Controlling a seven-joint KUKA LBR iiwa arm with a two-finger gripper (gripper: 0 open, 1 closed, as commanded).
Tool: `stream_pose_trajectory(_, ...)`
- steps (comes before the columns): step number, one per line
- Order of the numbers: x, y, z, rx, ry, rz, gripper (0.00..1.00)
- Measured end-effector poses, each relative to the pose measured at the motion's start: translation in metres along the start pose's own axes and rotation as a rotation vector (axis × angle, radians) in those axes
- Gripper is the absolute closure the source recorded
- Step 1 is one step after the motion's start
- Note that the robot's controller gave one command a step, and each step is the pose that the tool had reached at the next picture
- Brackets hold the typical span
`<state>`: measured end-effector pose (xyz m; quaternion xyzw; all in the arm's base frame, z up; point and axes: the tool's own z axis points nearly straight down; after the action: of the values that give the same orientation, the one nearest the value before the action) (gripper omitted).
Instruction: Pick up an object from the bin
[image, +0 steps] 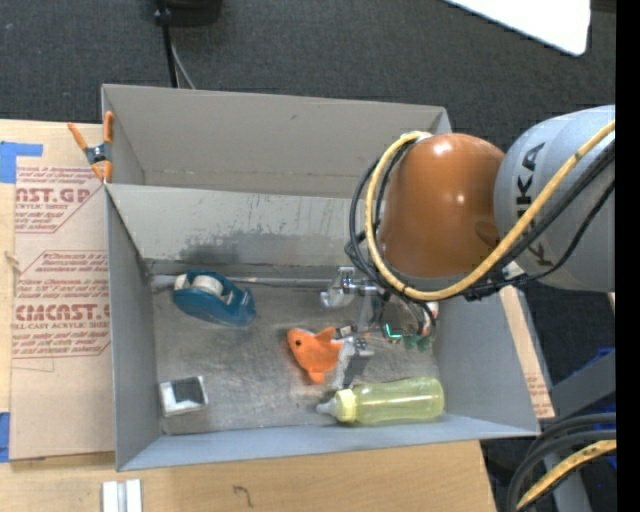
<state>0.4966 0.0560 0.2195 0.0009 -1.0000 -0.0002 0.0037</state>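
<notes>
Fingers (338, 293) of the gripper (346, 335) seem to stand apart, though the wrist above shades them: one metal tip is behind the flat orange plastic piece (313, 352), the other in front of it. That piece is bright orange, irregular in outline and pointed towards the front. It lies on the floor of the grey metal bin (130, 330), its right end just beside the fingers.

Four of the things in the bin, one of each:
- the orange piece
- a pale yellow-green plastic bottle (395, 400) on its side, just in front and to the right of the piece
- a blue tape dispenser (213, 298), well to its left
- a small grey square packet (184, 394), far left and in front
</notes>
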Motion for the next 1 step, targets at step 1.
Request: stream_pose_trajectory(1,-0.0016,-0.0003,-0.0041,-0.001,-0.008,0.001,0.0)
